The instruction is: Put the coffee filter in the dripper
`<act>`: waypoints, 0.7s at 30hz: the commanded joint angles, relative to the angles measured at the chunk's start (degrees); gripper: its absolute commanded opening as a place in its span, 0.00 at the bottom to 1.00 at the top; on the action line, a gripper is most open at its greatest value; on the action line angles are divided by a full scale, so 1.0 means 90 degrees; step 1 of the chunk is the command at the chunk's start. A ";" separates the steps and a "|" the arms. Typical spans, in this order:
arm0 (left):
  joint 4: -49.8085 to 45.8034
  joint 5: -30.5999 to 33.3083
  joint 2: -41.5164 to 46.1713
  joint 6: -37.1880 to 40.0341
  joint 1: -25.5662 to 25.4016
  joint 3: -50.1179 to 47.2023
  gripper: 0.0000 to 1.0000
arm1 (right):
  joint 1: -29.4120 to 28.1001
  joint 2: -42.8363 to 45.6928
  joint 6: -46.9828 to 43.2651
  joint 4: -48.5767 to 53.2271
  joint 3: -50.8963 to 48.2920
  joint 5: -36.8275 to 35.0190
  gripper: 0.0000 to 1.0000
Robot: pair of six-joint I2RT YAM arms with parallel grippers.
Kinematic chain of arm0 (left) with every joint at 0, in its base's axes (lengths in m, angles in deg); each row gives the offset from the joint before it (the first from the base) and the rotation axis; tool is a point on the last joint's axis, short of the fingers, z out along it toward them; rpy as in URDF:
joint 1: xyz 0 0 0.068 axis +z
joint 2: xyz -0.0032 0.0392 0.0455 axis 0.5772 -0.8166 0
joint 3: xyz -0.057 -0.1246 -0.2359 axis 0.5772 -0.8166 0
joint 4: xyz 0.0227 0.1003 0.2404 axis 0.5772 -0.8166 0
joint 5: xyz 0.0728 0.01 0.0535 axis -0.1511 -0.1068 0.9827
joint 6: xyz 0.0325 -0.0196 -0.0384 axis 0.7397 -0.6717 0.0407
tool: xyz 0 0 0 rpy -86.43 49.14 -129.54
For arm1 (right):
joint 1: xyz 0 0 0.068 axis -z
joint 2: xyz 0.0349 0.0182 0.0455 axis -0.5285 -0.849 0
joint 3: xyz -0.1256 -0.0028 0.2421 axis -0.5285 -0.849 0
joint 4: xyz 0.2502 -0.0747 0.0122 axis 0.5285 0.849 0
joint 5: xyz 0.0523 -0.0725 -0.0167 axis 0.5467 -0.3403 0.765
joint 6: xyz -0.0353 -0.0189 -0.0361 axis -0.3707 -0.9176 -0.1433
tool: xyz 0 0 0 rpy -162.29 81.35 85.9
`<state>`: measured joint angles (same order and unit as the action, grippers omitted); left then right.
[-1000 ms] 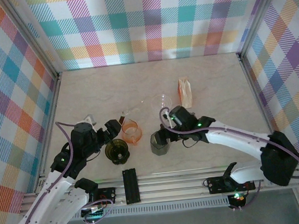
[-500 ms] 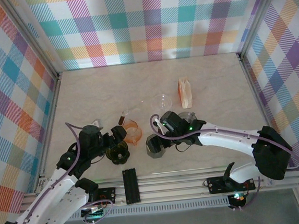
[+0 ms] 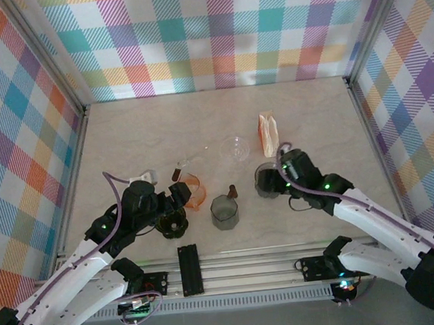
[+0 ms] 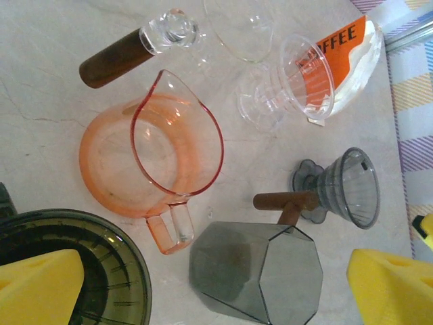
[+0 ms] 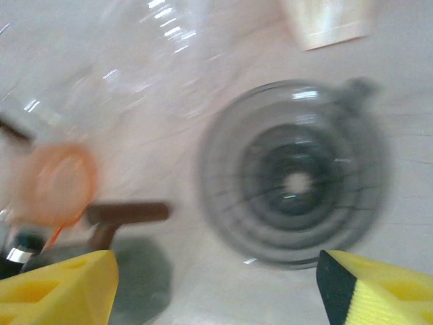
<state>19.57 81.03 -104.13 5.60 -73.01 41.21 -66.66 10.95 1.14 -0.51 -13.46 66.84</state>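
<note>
1. Top view
   - The coffee filter pack point(image 3: 268, 134) lies just beyond the grey dripper point(image 3: 265, 181), untouched, and no dripper has a filter in it yet.
   - The right claw point(image 3: 273, 177) hangs over the grey dripper, not over the pack.
   - Likely risk: a drop here bumps the dripper, which could tip or skid on its small foot.
   - The clear dripper point(image 3: 236, 147) and the grey server point(image 3: 224, 211) sit near the grey dripper, so a sweeping arm could clip them.
   - The left claw point(image 3: 174, 206) is well off to the left-arm side, at the olive dripper point(image 3: 170, 223).
   - Several drippers are out, so a wrong-target mix-up is possible.
2. Left wrist view
   - The left claw point(image 4: 216, 288) is spread wide and holds nothing.
   - One pad point(image 4: 37, 284) sits over the olive dripper point(image 4: 101, 271); I cannot tell whether it touches.
   - The pack point(image 4: 348, 51) lies beyond the grey dripper point(image 4: 345, 189), lettered side facing the left claw.
   - The filters look thin and stacked, so a pinch may take several or crumple one.
3. Right wrist view (blurred)
   - The right claw point(image 5: 216, 284) is spread with nothing between the pads.
   - The grey dripper point(image 5: 294, 183) is mouth-up below it, with no contact visible.
   - A pack corner point(image 5: 328, 20) shows just past the dripper
</note>
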 commanded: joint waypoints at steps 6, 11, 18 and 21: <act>-0.0186 0.0211 0.0028 0.0032 -0.0083 0.0104 1.00 | 0.1286 -0.0859 0.0168 0.0178 -0.0031 0.0374 0.69; -0.0289 0.0284 0.0143 0.0000 -0.0082 0.0075 1.00 | 0.1469 -0.1576 0.0164 -0.0126 0.0058 0.0520 0.53; -0.0403 0.0316 0.0207 -0.0024 -0.0082 0.0081 1.00 | 0.1519 -0.1956 -0.0024 -0.0268 0.0138 0.0604 0.30; -0.0392 0.0297 0.0182 -0.0035 -0.0087 0.0096 1.00 | 0.1520 -0.2007 -0.0152 -0.0260 0.0185 0.0733 0.15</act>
<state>17.36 82.96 -102.81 5.58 -73.04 41.21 -53.29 -6.58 0.95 -2.52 -13.78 71.91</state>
